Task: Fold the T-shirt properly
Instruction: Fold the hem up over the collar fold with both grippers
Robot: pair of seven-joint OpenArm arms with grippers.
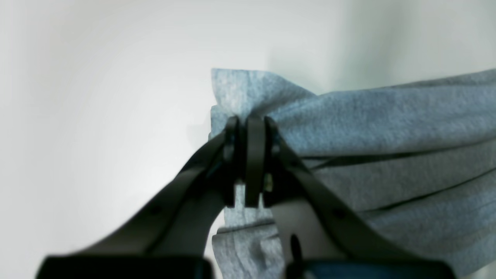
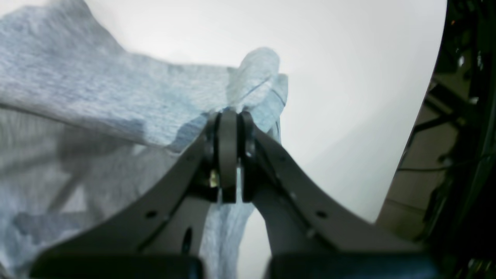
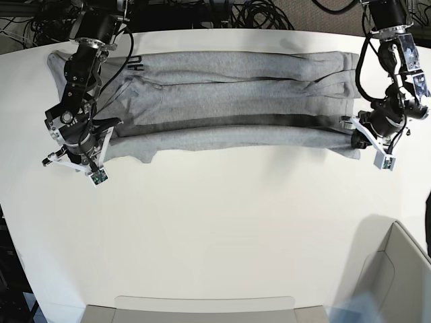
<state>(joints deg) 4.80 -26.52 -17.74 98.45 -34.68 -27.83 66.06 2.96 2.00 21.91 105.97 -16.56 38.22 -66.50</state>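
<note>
The heather-grey T-shirt (image 3: 229,94) lies stretched across the far half of the white table, gathered into long horizontal folds. Its near fold (image 3: 229,136) is raised between the two arms. My left gripper (image 1: 250,128), on the right in the base view (image 3: 355,132), is shut on a corner of the T-shirt (image 1: 387,128). On the base view's left my right gripper (image 3: 106,136) is shut on the opposite end. In the right wrist view that gripper (image 2: 228,118) pinches a bunched edge of the T-shirt (image 2: 116,97).
The white table (image 3: 222,222) spreads out in front of the shirt. A grey bin (image 3: 397,276) stands at the near right corner, with a low tray edge (image 3: 202,306) along the front. Cables (image 3: 222,13) lie behind the table's far edge.
</note>
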